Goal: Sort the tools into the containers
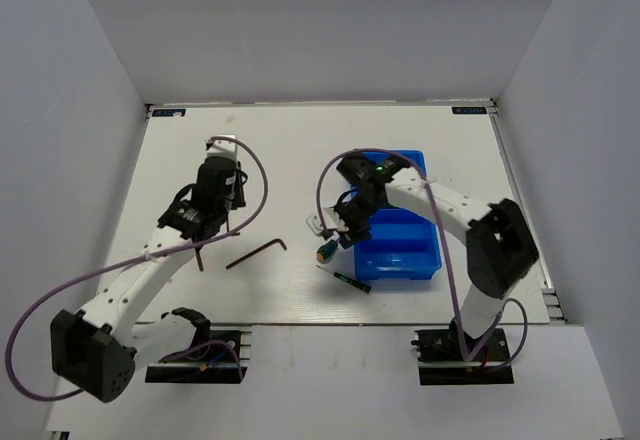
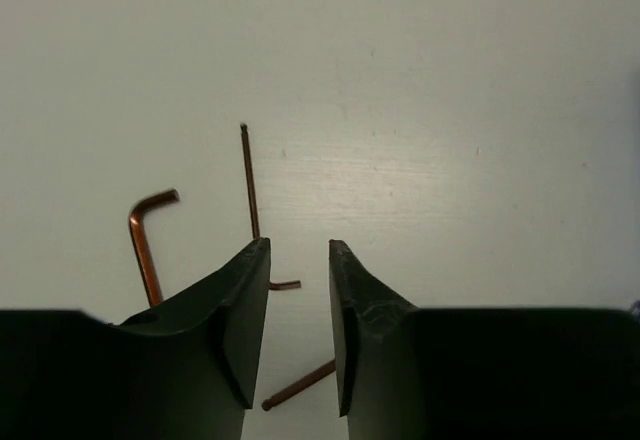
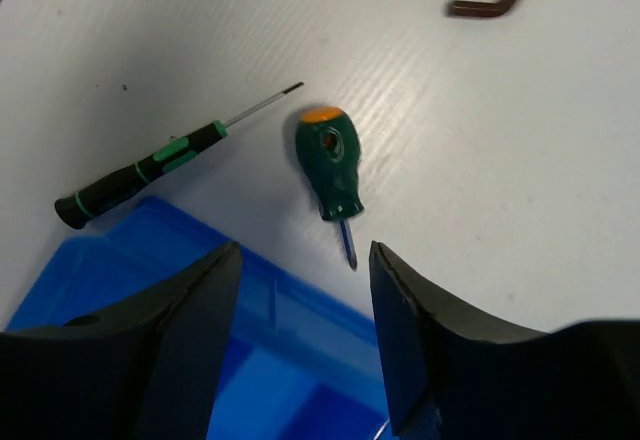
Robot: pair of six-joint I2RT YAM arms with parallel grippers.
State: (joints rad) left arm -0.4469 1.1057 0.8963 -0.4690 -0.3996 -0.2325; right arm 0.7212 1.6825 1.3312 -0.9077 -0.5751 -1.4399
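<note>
White tabletop (image 1: 300, 140), pale grey walls (image 1: 330, 30) around it, small dark label (image 1: 168, 113)

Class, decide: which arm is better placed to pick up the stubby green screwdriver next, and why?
Right. The right tool hangs open close to the stubby green screwdriver, at the edge of the blue tray. The left tool is open over the hex keys, across the table.

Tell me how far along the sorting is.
The sorting has begun; the right arm hides much of the blue tray. Both grippers are open: left gripper above the hex keys, right gripper above the stubby green screwdriver. The thin screwdriver also lies outside.
</note>
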